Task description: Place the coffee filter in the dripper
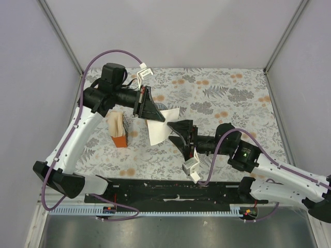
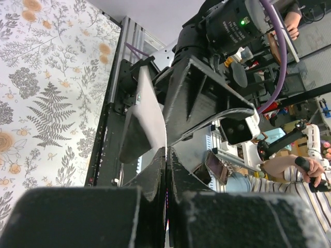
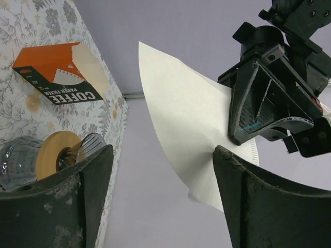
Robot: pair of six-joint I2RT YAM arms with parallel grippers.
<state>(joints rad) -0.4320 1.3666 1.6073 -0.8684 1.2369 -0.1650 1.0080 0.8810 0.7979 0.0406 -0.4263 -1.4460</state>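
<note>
**Figure: Paper filter held in the air beside the dripper, one jaw pair clamped and one spread**

Top view. The left gripper (image 1: 154, 115) is clenched on the thin white paper coffee filter (image 1: 161, 129), pinching its upper edge. The fan-shaped sheet hangs from the tips towards 7 o'clock, over the middle of the grey floral-patterned table (image 1: 232, 103). The right gripper (image 1: 175, 132) stands at 3 o'clock of the coffee filter with its jaws spread wide and nothing grasped. The sheet's right edge reaches the gap between them (contact with either finger cannot be told). An orange-and-tan printed paper packet (image 1: 118, 131) stands at 9 o'clock of the coffee filter, well apart from it.

Left wrist view. The left gripper (image 2: 166, 157) shows its two black fingers pressed together, the coffee filter (image 2: 151, 111) rising edge-on from between them.

Right wrist view. The right gripper (image 3: 163, 152) frames the scene with one finger at each lower corner. The coffee filter (image 3: 191, 124) fills the centre, and the left gripper (image 3: 248, 132) bites it at 3 o'clock. The packet (image 3: 59, 72) lies at 10 o'clock. The small round orange-tan dripper (image 3: 51, 155) sits at 8 o'clock of the coffee filter, in the mouth of a clear glass cup (image 3: 15, 165). Its dark inner cone is bare, and the coffee filter is apart from it.
</note>
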